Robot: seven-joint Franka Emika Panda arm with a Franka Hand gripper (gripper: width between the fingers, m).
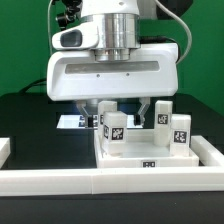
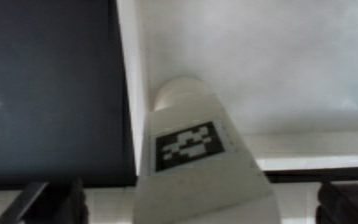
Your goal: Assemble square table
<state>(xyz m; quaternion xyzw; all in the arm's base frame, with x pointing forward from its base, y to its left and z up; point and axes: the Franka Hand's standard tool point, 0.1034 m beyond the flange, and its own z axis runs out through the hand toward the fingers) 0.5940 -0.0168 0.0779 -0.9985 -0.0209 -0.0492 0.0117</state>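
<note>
Between open jaws, nothing gripped: white tagged leg (image 2: 197, 150), upright on square tabletop (image 1: 150, 162) against barrier rail (image 1: 110, 182). Other legs (image 1: 170, 128) close alongside. Likely light, rigid, smooth plastic; slippery. Best grip on flat sides, mid-height, squarely.

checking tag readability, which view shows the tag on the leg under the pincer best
The wrist view: the short white plastic leg fills the frame, its black-and-white tag facing the camera between the open pincer fingers. The exterior view shows several tagged legs standing on the white square slab, each tag small and coarse.
</note>
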